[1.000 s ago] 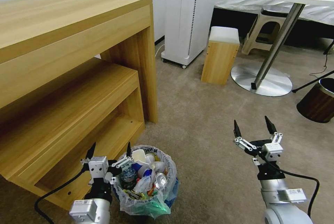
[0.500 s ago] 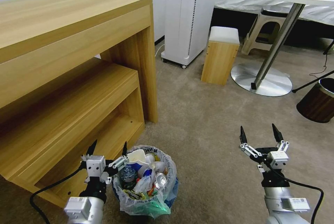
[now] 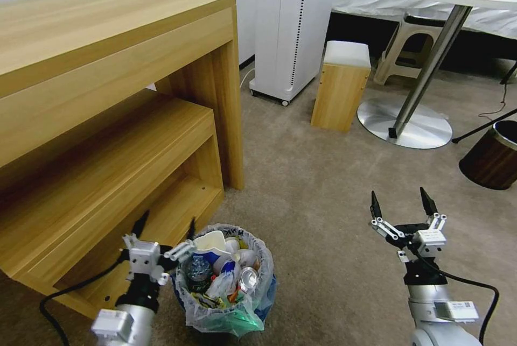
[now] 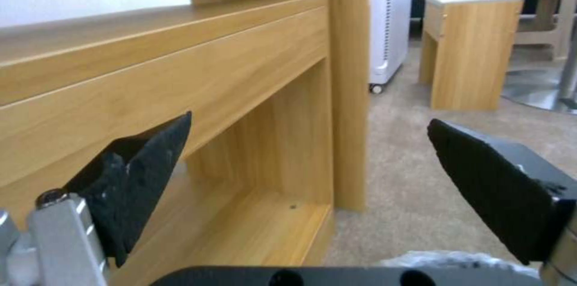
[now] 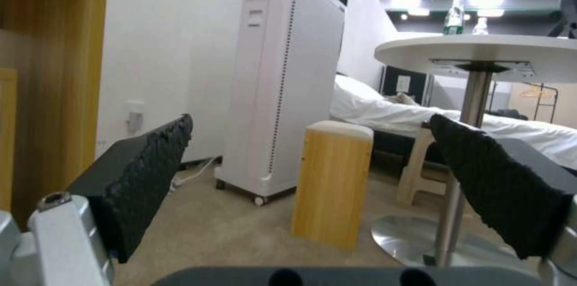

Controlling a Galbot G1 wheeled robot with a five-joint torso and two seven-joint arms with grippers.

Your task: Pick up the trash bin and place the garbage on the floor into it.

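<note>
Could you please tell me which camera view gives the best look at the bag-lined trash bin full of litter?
The head view: the small round trash bin, lined with crinkly translucent plastic, shows whole on the beige carpet, beside the open left gripper. The left wrist view catches a sliver of its bag; the right wrist view looks past it toward the furniture.

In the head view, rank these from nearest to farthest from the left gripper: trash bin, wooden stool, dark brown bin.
From the open left gripper:
1. Trash bin, right beside it, on its right.
2. Wooden stool, across the floor, farther back.
3. Dark brown bin, at the far right edge.
</note>
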